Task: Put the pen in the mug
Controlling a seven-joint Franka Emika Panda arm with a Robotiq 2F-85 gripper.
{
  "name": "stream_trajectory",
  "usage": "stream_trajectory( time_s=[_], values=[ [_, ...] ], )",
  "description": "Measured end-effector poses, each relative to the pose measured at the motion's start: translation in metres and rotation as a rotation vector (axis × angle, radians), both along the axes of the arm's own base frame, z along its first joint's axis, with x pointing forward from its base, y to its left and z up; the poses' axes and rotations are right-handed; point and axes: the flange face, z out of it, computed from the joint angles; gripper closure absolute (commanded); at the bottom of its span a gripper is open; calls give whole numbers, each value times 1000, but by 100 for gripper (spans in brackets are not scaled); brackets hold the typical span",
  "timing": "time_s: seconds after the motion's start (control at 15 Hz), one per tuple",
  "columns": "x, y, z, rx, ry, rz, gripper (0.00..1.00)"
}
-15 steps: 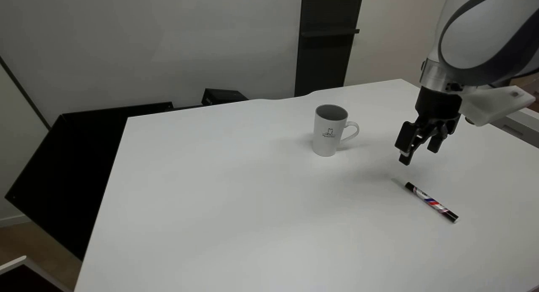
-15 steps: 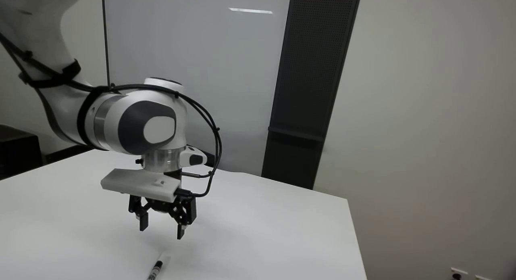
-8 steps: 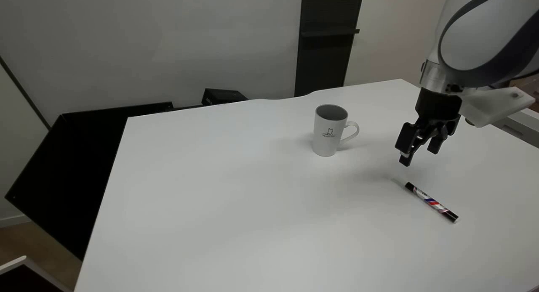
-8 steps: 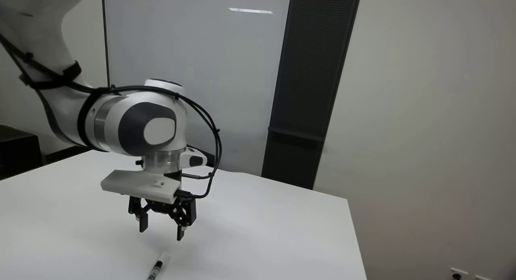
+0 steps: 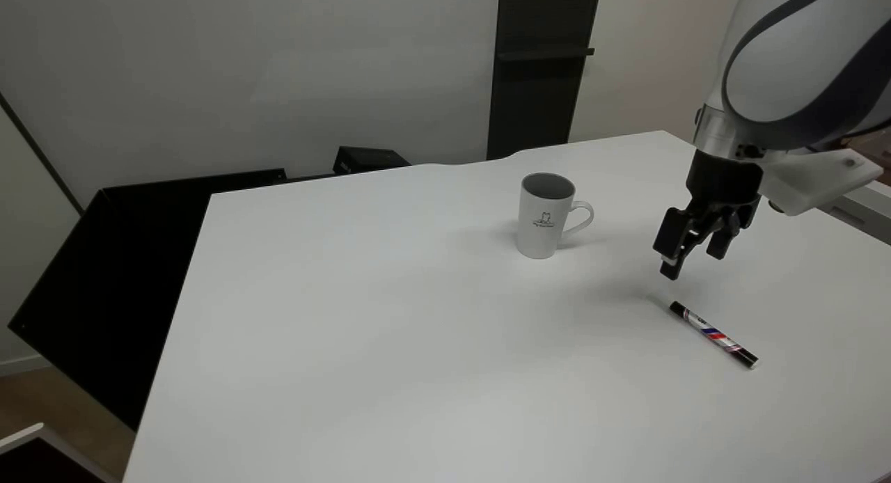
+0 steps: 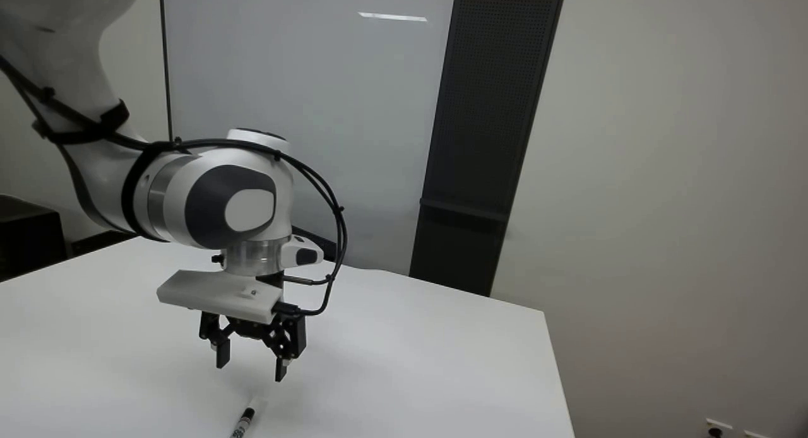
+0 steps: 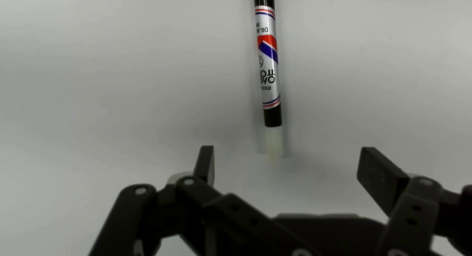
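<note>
1. Pen lies on the table, at four o'clock from the mug in an exterior view.
2. Your gripper has the fingers spread, probably for closing across the pen's width.
3. Wrist view shows the pen at twelve o'clock from the fingers, but no mug.

White mug upright, striped pen lying apart

Mug: ceramic-looking, smooth
Pen: plastic-looking, smooth — glossy black ends
Table: smooth, matt
Gripper: matt; plastic or metal — cannot tell
Arm: smooth, plastic-looking shell
Wrist ring: shiny metal
</note>
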Motion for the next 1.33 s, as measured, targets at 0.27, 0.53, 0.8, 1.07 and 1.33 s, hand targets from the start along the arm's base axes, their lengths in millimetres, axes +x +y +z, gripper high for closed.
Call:
stream_trajectory(
  time_s=[0.27,0.53,0.8,1.07,1.33],
  values=[
    [-3,-1,-21,41,0,9,0],
    [-2,-4,-37,79,-50,33,0],
    [-1,-3,-49,99,-90,59,0],
    [-2,-1,-58,116,-92,69,0],
    [-2,-1,-61,117,-91,74,0]
  ],
)
